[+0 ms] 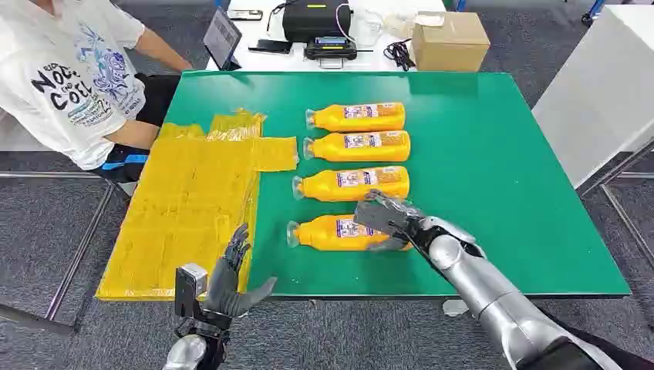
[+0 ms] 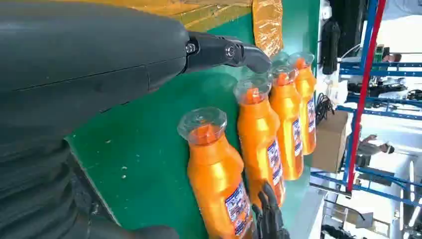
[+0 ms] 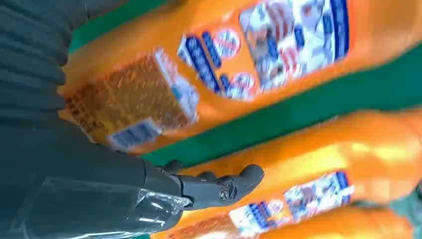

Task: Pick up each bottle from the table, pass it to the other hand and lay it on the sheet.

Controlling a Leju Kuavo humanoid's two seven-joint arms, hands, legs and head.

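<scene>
Nearest to us, our left hand (image 1: 228,279) waits at the table's front edge, fingers spread apart and holding nothing, its fingertips (image 1: 238,237) over the near corner of the crinkled yellow plastic sheet (image 1: 185,210) that covers the left part of the green table (image 1: 493,169).

Our right hand (image 1: 388,221) lies over the base end of the nearest orange plastic bottle with a clear faceted cap (image 1: 339,233). Whether the fingers have closed on it we cannot tell: from the head view they drape over the bottle's body, and the blurred right wrist view shows a dark thumb (image 3: 224,186) reaching between this bottle and its neighbour. Three more orange bottles of the same kind lie beyond our fingers, in a row, all on their sides with caps pointing toward the sheet: the second bottle (image 1: 353,184), the third bottle (image 1: 359,146) and the farthest bottle (image 1: 357,117).

We judge the bottles full, so fairly heavy for their size, stiff enough not to buckle, but smooth and round, likely to roll or slip. The glossy label (image 3: 288,37) offers little friction. The best hold looks to be around the wide body, near the middle, fingers wrapping from above with the thumb underneath, leaving the cap end (image 2: 202,123) free for our left hand to take over.

A person in a white printed shirt (image 1: 73,77) sits beyond the sheet.
</scene>
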